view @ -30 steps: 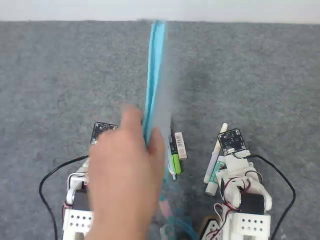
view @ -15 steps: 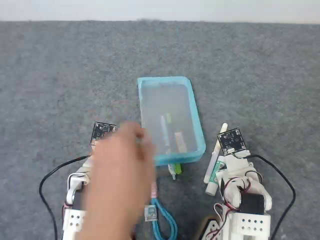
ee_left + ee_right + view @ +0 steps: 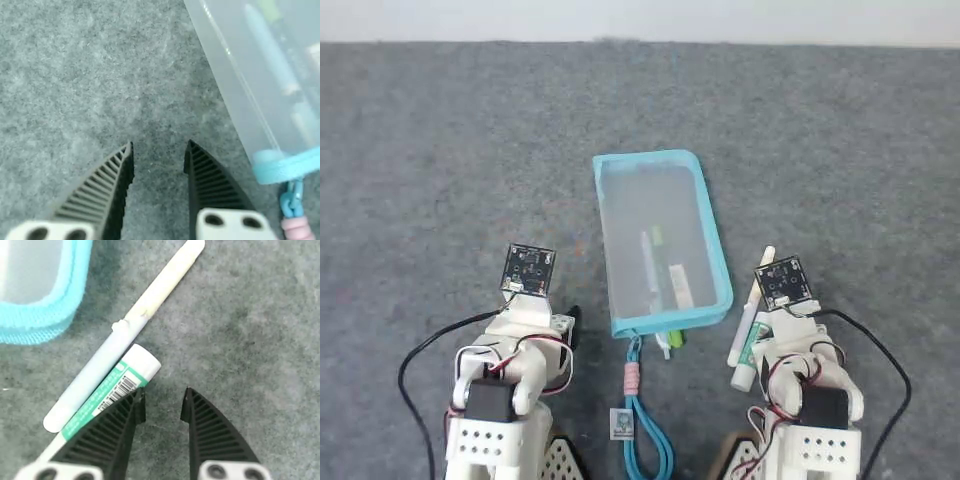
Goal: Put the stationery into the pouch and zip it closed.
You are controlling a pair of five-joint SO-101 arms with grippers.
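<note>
A flat pouch [image 3: 663, 245] with a clear face and a turquoise border lies on the grey felt-like tabletop [image 3: 440, 150], about midway between the 2 arms and a little beyond them. Through its clear face I can see 3 pieces of stationery: a pale blue pen [image 3: 646, 262], a green pen [image 3: 659, 248] and a small whitish block [image 3: 679, 285]. Whether they sit inside the pouch or under it I cannot tell, though 2 tips [image 3: 670, 340], 1 green and 1 white, poke out past the pouch's edge nearest the arms. From that same edge a turquoise cord [image 3: 650, 440] with a pink bead [image 3: 632, 378] and a small tag [image 3: 619, 424] trails toward the arms. Just off the pouch's right edge lie a long white pen [image 3: 760, 280] and a green-and-white tube [image 3: 750, 350] with a barcode, side by side and touching each other, apart from the pouch. The left claw [image 3: 160, 145] hangs over bare tabletop just left of the pouch's near corner, its 2 toothed jaws spread and holding nothing. The right claw [image 3: 163, 392] sits just right of the pouch, by the white end of the tube, jaws parted by a narrow gap with nothing between them
</note>
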